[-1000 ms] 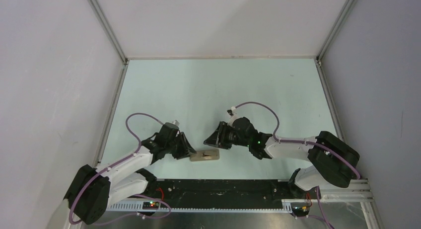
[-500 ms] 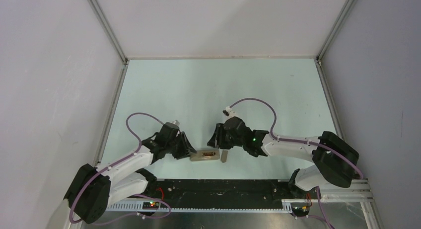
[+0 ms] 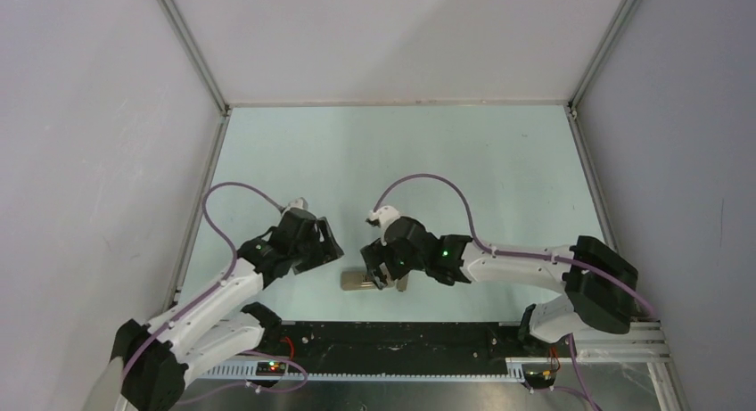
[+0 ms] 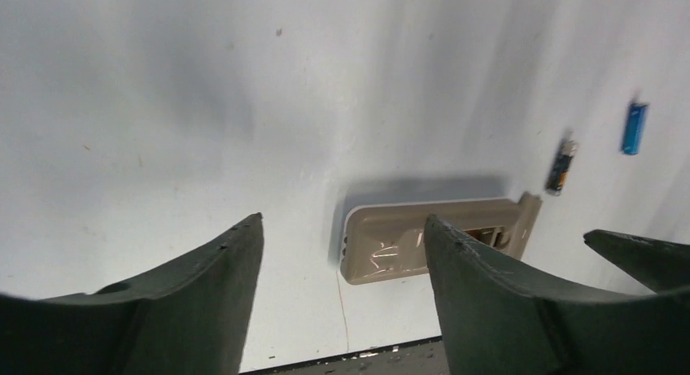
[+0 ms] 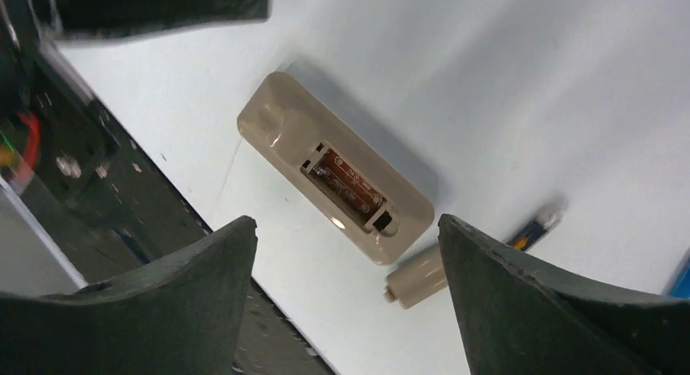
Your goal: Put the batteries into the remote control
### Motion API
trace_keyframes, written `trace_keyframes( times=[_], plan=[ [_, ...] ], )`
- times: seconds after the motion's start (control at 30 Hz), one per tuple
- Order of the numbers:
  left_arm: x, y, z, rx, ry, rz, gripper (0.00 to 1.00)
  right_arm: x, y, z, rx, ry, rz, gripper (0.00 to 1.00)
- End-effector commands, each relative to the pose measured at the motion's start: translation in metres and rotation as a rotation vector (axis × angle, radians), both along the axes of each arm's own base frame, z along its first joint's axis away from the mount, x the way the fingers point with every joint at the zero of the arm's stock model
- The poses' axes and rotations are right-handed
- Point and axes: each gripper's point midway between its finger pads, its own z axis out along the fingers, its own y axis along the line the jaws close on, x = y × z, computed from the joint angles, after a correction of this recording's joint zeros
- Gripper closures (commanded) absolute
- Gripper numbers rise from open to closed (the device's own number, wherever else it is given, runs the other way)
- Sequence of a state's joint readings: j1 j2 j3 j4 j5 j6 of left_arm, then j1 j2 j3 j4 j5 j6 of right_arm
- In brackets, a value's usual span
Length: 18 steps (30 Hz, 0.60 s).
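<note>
Top view: remote control (image 3: 357, 281) lies back-up on the table (image 3: 401, 161), near its front edge.
Left wrist: left hand (image 4: 343, 222) open, empty. Dark battery (image 4: 561, 165) and blue battery (image 4: 634, 128) lie loose past the remote.
Right wrist: right hand (image 5: 346, 224) open, empty, over the remote. Cover piece (image 5: 417, 279) lies just beside the remote's end.

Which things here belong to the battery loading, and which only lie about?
Job: beige oblong plastic remote control, back up; thin dark battery; thin bright blue battery.
Lying about: small flat beige cover piece; black mounting strip.
</note>
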<state>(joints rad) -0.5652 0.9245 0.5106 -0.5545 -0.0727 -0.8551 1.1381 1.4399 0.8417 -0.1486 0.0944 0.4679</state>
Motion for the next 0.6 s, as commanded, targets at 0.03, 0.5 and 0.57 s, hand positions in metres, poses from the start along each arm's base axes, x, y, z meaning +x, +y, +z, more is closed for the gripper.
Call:
trace_keyframes(
  times=[0.03,0.5,0.57],
  plan=[
    [0.014,0.011,0.036,0.060,-0.121,-0.021,0.14,-0.010,0.020,-0.006,-0.145,-0.194,0.516,0.14],
    [0.024,0.059,0.058,0.082,-0.204,0.167,0.00,0.014,0.041,-0.044,-0.266,-0.356,0.712,0.20],
    [0.023,0.061,0.054,0.063,-0.180,0.187,0.00,0.015,0.041,-0.051,-0.281,-0.346,0.721,0.23]
  ],
)
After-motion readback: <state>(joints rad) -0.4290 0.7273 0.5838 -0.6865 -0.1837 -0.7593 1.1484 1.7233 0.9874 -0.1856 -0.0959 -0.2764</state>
